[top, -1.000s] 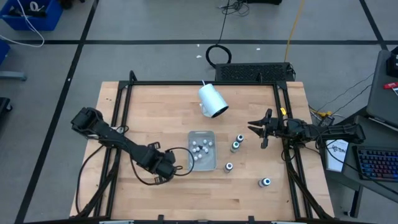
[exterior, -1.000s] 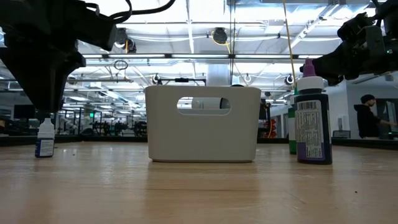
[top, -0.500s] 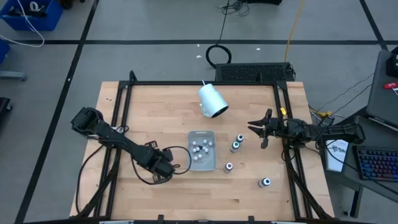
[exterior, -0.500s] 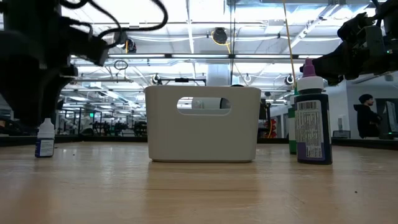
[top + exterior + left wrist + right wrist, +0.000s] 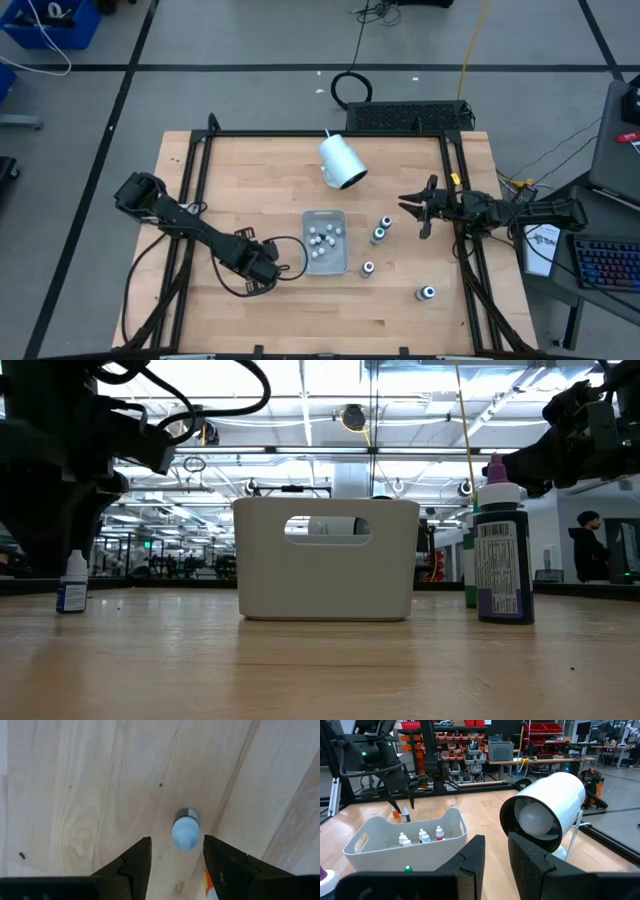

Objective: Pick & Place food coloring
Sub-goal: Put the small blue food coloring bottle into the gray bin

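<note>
Fingers of the left gripper stand spread above a tiny whitish bottle with a pale round cap, which stands upright on the pale wooden tabletop between them, untouched, just left of the light-grey rectangular plastic tray. Several more small whitish bottles stand inside that tray. Four dark bottles with pale caps stand on the tabletop to the tray's right, one well apart nearer the front edge. The right gripper waits at the right side, its fingers slightly apart, near a large white cylindrical cup lying on its side.
</note>
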Robot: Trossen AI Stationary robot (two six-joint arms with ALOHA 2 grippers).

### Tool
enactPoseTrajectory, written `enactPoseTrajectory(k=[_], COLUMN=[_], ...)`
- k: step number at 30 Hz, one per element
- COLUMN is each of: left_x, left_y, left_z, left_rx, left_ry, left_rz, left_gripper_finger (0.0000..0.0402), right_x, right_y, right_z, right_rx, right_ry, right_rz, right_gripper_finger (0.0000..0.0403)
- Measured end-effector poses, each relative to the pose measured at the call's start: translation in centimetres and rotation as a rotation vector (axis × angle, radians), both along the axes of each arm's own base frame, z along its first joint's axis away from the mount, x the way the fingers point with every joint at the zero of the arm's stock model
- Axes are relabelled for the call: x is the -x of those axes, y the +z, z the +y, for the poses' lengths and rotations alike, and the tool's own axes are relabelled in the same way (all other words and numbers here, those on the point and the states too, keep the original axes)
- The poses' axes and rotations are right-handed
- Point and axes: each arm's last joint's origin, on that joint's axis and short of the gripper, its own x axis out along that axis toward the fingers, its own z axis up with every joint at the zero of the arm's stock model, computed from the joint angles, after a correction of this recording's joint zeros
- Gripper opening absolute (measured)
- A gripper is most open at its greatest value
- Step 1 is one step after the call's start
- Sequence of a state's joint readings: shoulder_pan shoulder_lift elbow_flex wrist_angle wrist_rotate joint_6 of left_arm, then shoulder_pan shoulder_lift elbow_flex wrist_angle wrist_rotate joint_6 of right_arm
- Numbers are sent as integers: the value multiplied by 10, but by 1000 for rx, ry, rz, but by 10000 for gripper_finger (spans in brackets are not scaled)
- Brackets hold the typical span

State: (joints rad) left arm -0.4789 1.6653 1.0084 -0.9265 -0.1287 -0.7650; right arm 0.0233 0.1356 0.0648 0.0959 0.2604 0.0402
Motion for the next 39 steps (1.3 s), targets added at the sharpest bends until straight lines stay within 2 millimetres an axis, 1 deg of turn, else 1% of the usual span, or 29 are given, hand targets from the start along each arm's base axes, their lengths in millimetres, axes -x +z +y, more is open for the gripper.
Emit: enactPoseTrajectory(k=[6, 10, 19, 26, 30, 33, 39], left_x=[-2, -5, -5, -5, -5, -2, 9], left_y=[0, 0, 0, 0, 0, -4, -20], left_z=[-1, -3, -3, -3, -3, -2, 4], left_rx=[13, 26, 53, 50, 48, 44, 25], left_ry=[-11, -30, -22, -18, -4, 14, 68], left_rz=[-24, -52, -37, -39, -42, -35, 1], left_gripper_finger=[181, 173, 153, 151, 138, 124, 99], right_x=[0, 0, 0, 0, 0, 0, 0], right_y=[0, 0, 0, 0, 0, 0, 0], right_z=[0, 0, 0, 0, 0, 0, 0], right_rx=[0, 0, 0, 0, 0, 0, 0], right_ry=[0, 0, 0, 0, 0, 0, 0], right_rz=[0, 0, 0, 0, 0, 0, 0], right_gripper_finger=[77, 77, 77, 77, 77, 77, 77])
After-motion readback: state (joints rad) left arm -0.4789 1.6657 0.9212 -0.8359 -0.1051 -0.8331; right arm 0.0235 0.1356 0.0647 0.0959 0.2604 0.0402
